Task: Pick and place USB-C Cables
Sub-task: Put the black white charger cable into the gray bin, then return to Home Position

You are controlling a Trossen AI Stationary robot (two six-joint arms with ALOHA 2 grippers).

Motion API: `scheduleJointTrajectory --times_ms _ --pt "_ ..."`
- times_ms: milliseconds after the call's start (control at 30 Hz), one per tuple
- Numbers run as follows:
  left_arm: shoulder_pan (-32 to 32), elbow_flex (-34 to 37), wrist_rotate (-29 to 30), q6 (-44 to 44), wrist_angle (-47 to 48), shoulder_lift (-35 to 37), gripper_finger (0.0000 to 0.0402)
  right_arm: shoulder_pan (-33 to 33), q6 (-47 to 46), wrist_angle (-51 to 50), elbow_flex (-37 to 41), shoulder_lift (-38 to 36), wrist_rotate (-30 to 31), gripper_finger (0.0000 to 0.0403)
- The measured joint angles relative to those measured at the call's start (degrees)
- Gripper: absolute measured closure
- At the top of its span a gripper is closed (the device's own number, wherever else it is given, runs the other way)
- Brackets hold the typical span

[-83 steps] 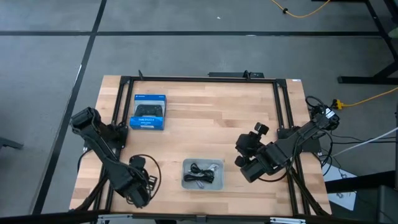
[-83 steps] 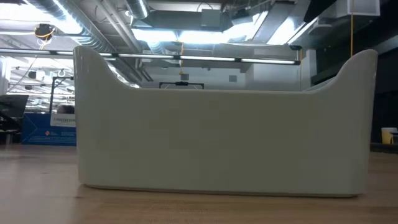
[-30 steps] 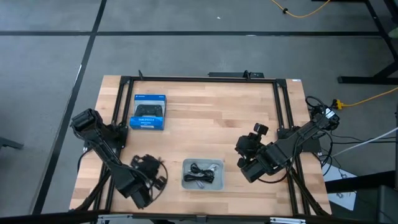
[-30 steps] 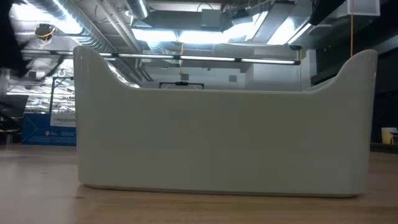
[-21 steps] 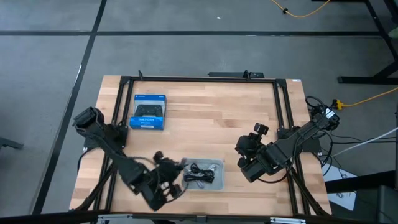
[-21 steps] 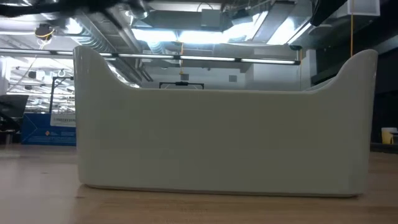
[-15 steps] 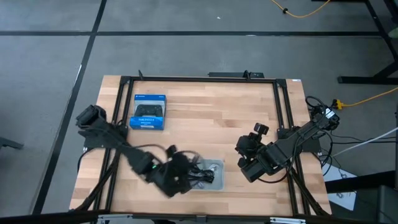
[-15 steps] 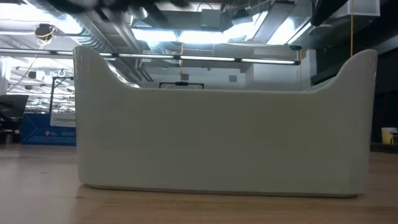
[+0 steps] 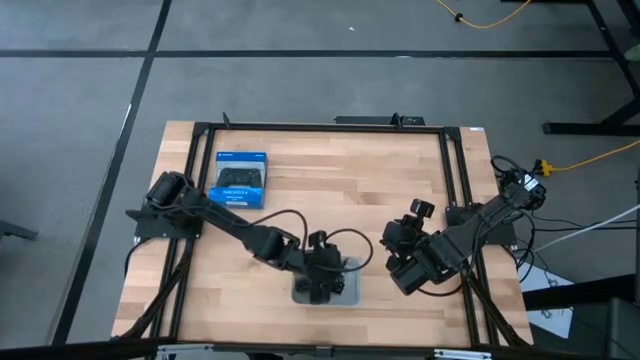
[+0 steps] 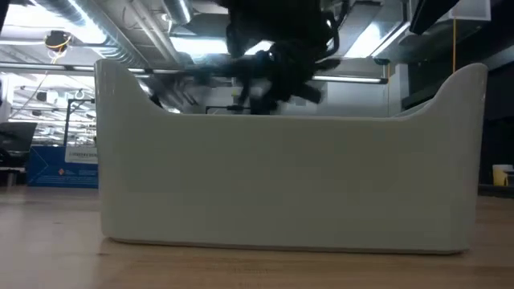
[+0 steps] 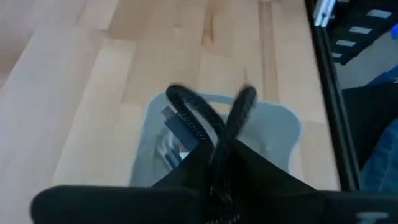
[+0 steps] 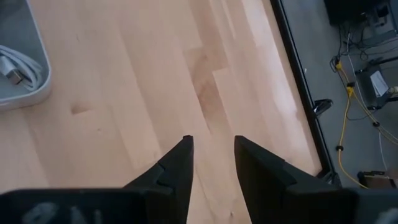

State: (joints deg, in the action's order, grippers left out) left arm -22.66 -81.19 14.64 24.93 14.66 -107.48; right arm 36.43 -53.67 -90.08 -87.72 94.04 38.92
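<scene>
Grey floor (image 9: 80,150) surrounds the wooden table (image 9: 330,180); ceiling pipes (image 10: 120,36) and strip lights (image 10: 241,48) run overhead.

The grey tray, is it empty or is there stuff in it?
Not empty. The grey tray holds a pale coiled cable, and the left gripper hangs over it with a black cable.

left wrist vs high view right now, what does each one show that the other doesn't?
Left wrist only: a black cable looped up from the left gripper's fingers over the grey tray, with pale contents inside.

High only: the blue box, the right gripper waiting beside the tray, the whole table.

Both: the left gripper over the tray.
</scene>
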Motion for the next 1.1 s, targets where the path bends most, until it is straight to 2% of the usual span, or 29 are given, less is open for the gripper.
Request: scheduleJointTrajectory --times_ms 300,533,867,1100 --pt "-0.5 0.0 1.7 -1.5 0.5 0.1 0.0317 0.3 0.0 0.0 0.0 0.0 0.0 0.0282" --pt "-0.9 -0.1 -0.7 -1.3 3.4 1.4 0.0318 0.3 0.3 0.1 0.0 0.0 0.0 0.0282" --pt "-3.9 -0.1 -2.4 -1.6 10.6 7.6 0.0318 0.3 0.2 0.8 0.0 -0.1 0.0 0.0282" --pt "-5.6 -0.1 -1.8 -5.6 9.6 8.3 0.0318 0.2 1.3 1.2 0.0 -0.1 0.4 0.0282"
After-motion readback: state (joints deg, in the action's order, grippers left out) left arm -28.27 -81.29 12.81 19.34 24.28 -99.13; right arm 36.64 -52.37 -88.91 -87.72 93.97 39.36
